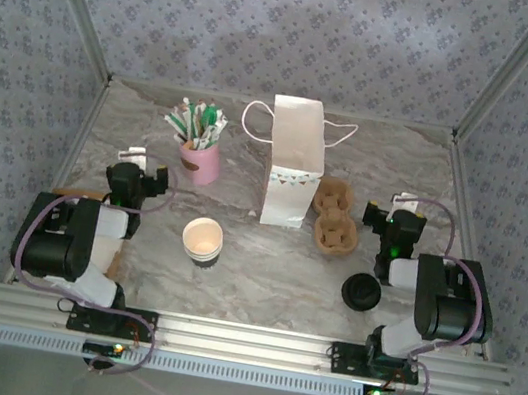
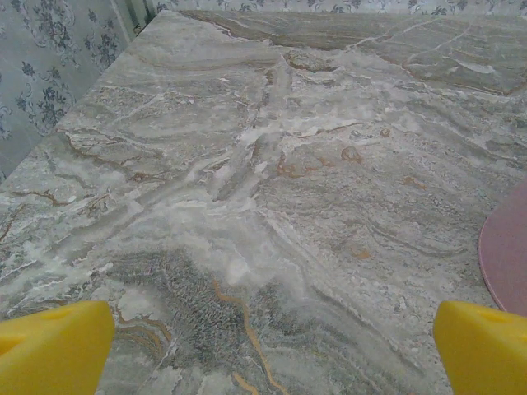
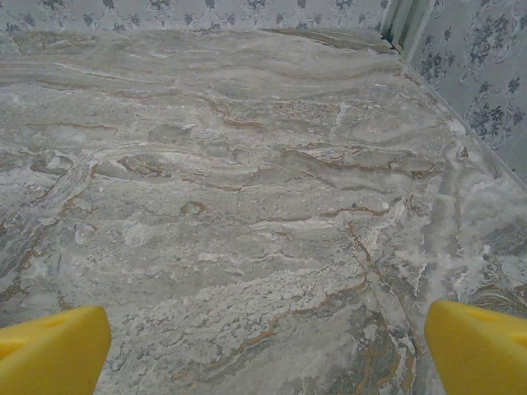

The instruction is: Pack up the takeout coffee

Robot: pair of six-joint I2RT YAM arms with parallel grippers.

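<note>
Crushing or tipping threatens the lidless paper cup (image 1: 202, 238), upright on the bench (image 1: 268, 295) well apart from its black lid (image 1: 361, 293), if the left end effector (image 1: 139, 173) or right end effector (image 1: 394, 217), both wide and empty, pinches hard

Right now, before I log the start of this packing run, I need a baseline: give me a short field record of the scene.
paper cup: upright, uncovered, left of centre
black lid: on table near right arm
paper bag: standing, open top, centre
cup carrier: just right of bag
left gripper: open, empty
right gripper: open, empty
</note>
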